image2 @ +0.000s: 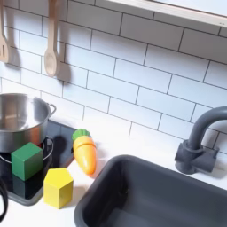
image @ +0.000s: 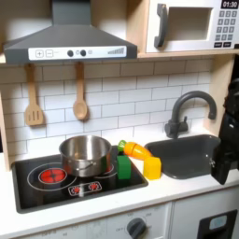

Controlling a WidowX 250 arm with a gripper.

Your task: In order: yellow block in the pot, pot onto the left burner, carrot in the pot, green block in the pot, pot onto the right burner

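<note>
light: bright, even | shadows: soft | focus: slightly blurry, low resolution

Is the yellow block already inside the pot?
No, the yellow block sits outside the pot, beside the green block.

The first exterior view faces the toy kitchen at an angle from the left, from well back. The second exterior view looks down from closer, angled from the right. Both share the pot (image: pixel 85 154) (image2: pixel 19 121), cooktop's right edge and sink (image: pixel 187 149) (image2: pixel 151 191).
</note>
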